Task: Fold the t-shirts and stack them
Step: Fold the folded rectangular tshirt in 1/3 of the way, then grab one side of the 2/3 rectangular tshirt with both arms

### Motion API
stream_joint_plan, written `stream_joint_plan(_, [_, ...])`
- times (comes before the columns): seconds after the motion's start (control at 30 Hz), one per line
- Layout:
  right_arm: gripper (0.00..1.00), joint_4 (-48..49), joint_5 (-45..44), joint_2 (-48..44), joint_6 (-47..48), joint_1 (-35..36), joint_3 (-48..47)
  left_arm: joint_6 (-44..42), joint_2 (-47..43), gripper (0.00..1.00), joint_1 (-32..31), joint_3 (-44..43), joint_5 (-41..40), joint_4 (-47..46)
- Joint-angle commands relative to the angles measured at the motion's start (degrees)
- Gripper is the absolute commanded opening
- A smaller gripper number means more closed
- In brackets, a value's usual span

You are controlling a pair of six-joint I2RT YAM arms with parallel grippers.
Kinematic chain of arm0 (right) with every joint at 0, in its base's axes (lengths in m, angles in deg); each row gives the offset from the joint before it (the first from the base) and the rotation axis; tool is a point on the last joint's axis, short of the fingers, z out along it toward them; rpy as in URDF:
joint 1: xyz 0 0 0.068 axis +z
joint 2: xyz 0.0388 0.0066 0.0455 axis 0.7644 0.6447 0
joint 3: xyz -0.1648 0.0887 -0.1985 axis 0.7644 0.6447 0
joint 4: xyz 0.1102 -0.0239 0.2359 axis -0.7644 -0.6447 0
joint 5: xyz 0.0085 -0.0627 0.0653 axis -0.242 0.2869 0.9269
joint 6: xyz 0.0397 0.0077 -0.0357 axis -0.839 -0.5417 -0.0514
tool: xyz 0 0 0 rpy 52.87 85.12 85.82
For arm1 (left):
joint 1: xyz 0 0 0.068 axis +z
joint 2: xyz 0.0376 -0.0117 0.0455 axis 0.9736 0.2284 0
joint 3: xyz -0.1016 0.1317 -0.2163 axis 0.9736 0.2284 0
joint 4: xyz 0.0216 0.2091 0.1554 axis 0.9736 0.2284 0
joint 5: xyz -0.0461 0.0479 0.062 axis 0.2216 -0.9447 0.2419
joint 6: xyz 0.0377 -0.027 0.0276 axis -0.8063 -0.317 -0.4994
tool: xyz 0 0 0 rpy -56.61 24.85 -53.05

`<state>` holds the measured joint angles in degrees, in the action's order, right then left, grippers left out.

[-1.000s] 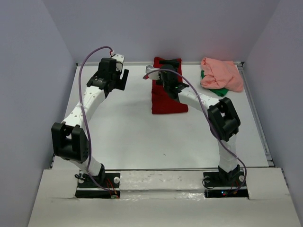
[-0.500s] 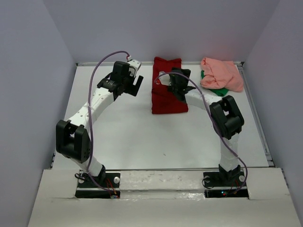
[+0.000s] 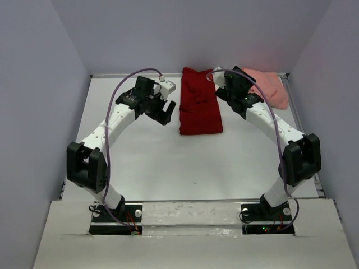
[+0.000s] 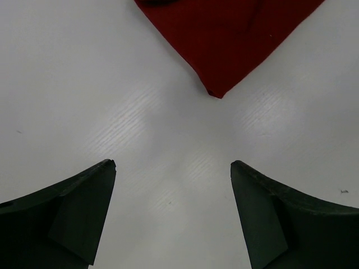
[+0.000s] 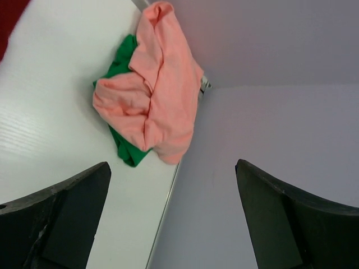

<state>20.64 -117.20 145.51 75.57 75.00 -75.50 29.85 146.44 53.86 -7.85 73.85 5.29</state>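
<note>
Dark red t-shirt (image 3: 199, 103) partly folded, salmon pink t-shirt (image 5: 160, 101) crumpled over green fabric (image 5: 124, 147)

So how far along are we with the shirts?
Partly done: the dark red shirt at the far middle of the table has its sides folded in but still needs folding up. In hand: nothing; the left gripper is open over bare table by its corner, and the right gripper is open, aimed at the far right corner. Left: the salmon pink shirt lies crumpled over the green fabric; both need folding and stacking.
</note>
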Motion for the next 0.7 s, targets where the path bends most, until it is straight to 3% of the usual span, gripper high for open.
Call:
stream_joint_plan(0.0, [0.97, -13.8, 1.49, -4.48, -10.08, -1.06, 0.78, -2.55, 3.12, 0.9, -0.88, -1.82, 9.43, 9.34])
stream_joint_plan(0.23, [0.9, -26.37, 9.23, -7.04, -20.98, -2.2, 1.84, -2.82, 6.03, 0.89, -1.49, 1.52, 15.22, 7.94])
stream_joint_plan(0.33, [0.88, -31.63, 19.03, -6.69, -26.86, -3.34, 0.35, -2.73, 8.39, 0.89, -1.67, 0.73, 16.28, 7.68])
stream_joint_plan(0.43, [0.84, -34.55, 26.16, -4.58, -30.12, -3.87, -1.14, -2.47, 9.63, 0.89, -1.85, 0.02, 16.46, 6.98])
stream_joint_plan(0.67, [0.82, -37.36, 33.39, -0.19, -32.51, -5.02, -4.75, -1.94, 15.07, 0.88, -2.11, -2.7, 18.74, 6.19])
